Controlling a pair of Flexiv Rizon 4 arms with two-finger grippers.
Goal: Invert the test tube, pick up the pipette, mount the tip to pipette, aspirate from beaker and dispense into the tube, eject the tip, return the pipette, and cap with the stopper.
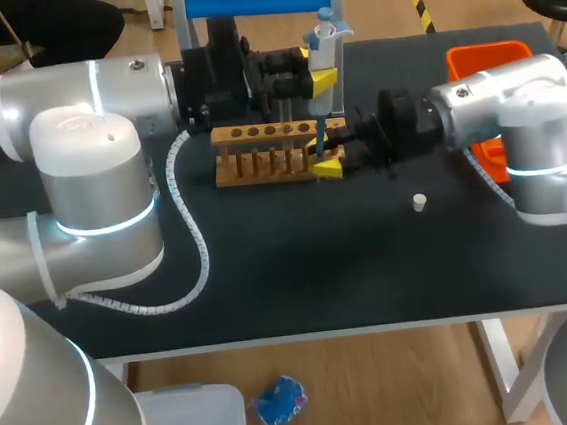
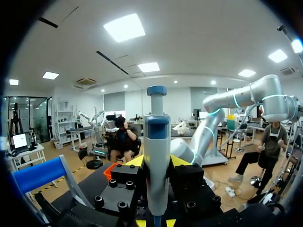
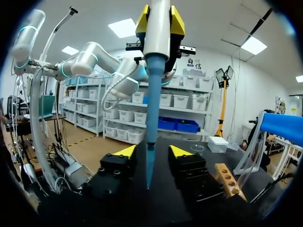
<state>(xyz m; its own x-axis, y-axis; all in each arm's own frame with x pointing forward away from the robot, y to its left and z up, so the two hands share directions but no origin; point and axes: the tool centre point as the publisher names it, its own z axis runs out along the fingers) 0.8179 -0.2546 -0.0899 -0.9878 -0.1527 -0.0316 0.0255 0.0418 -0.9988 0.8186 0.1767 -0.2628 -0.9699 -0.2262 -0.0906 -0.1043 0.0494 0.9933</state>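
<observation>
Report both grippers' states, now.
Left gripper: closed, holding the pipette.
Right gripper: open, holding nothing; the pipette's blue tip hangs between its fingers without touching them.

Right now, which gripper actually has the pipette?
The left gripper: its yellow tips clamp the pipette body from both sides. The right gripper stands open lower down, the blue tip hanging between its fingers untouched.

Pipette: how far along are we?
Done: the pipette is picked up and its blue tip is on. In hand: the left gripper holds it, tip between the open fingers of the right gripper. Left: eject, return, cap; the stopper lies on the table. Liquid transfer: cannot tell.
</observation>
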